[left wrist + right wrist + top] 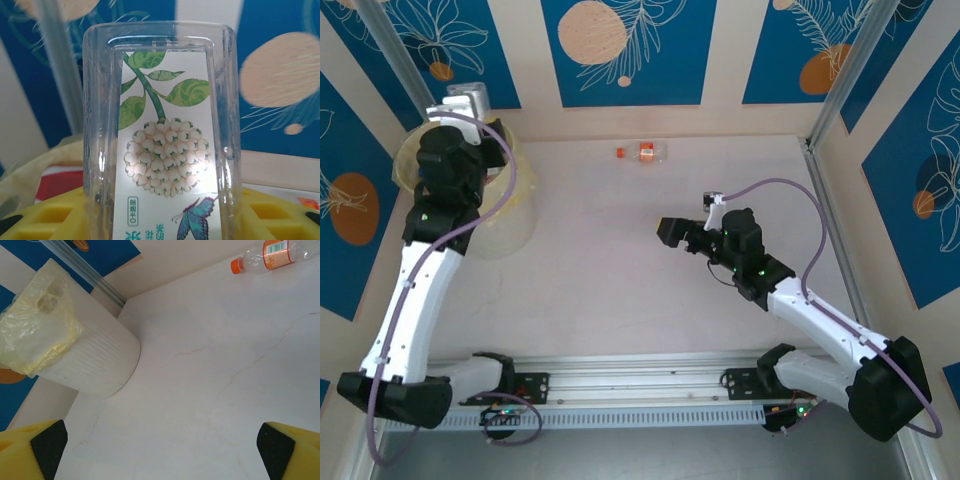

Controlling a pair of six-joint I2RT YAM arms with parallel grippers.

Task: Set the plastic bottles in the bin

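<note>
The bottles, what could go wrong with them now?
The flower-label bottle, held by the left gripper, seems near the far rim of the bin, so on release it might hit the edge and fall outside. The orange-capped bottle lies on its side and could roll when the open right gripper reaches for it.

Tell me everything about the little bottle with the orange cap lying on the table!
The bottle is small, clear plastic, with an orange cap and an orange label round its middle. It lies on its side on the pale table, close to the far wall, cap pointing left in the top view. Only the table touches it.
</note>
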